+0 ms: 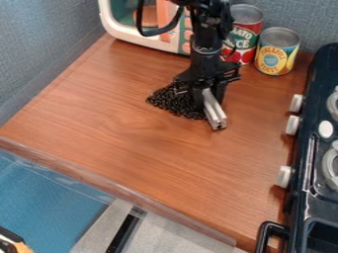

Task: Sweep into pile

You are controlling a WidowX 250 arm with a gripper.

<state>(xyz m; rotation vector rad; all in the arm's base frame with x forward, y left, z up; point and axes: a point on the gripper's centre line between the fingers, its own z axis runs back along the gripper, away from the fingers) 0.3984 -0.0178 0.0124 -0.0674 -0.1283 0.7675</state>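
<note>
Metal bar is held close beside the granules, on their right as viewed, presumably because its long side serves as a sweeping edge. The hand grasps the bar. The granules lie loosely heaped on the bench. The arm hangs nearly upright above their right side, hand pointing downward.

backed by textured grey-blue walls
finished in brown wood grain across the worktop, flanked at right by a dark toy stove, dropping past the near edge to a blue surface and pale grey panels.
</note>
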